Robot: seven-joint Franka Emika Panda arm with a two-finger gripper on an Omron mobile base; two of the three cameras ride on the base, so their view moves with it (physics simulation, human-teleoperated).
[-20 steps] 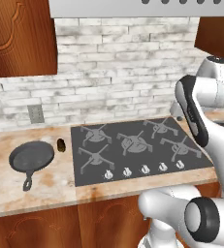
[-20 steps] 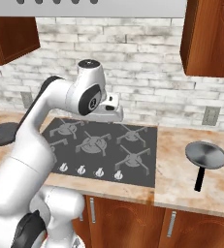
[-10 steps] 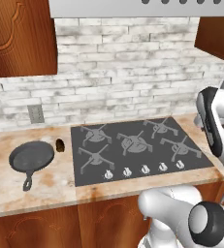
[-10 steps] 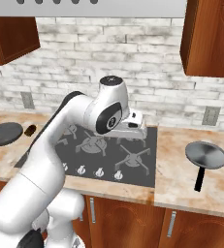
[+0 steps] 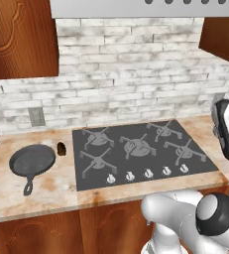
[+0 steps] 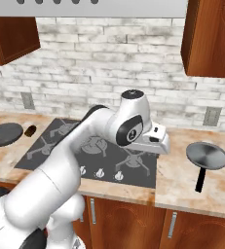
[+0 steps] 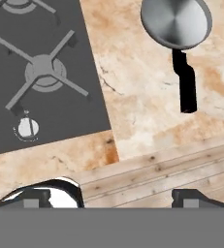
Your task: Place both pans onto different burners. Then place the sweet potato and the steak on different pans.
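Right of cooktop [image 6: 60, 151], steel pan [image 6: 207, 156] on counter [image 6: 182, 180], jaws apart

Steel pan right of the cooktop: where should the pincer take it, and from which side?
Grip the long straight black handle of the steel pan, coming from above. It lies flat on the counter, pointing toward the front edge, clear of other things. The open pincer would likely span it crosswise.

Skillet [image 6: 4, 135] cut off by the left edge.
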